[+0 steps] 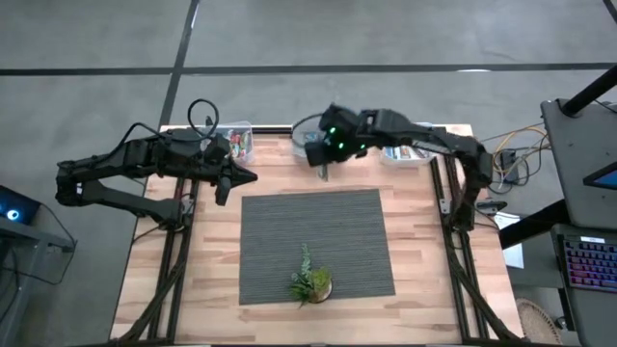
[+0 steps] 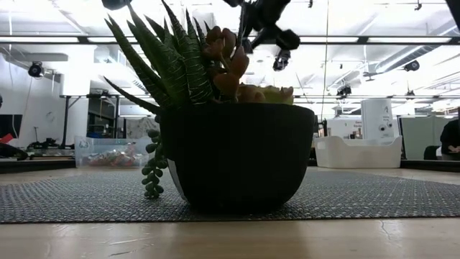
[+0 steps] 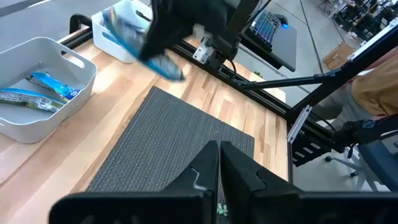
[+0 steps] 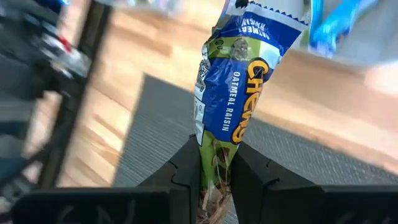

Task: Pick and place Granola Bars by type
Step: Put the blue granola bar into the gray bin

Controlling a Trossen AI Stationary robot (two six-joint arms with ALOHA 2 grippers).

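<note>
Nearest, a small potted plant (image 1: pixel 310 282) stands on the grey mat's (image 1: pixel 289 241) front edge. Farther back, the left gripper (image 1: pixel 243 176) hovers off the mat's left corner, fingers pressed together, empty. Beyond, the right gripper (image 1: pixel 324 173) pinches one granola bar (image 4: pixel 233 87) — blue-and-green wrapper, Oatmeal Raisin — above the mat's far edge, between the clear bin (image 1: pixel 234 138) and white bin (image 1: pixel 405 154).

Glossy plastic-wrapped granola bar (image 4: pixel 233 93), matt woven grey mat (image 1: pixel 313 241), smooth pale wood table (image 1: pixel 434 260).
</note>
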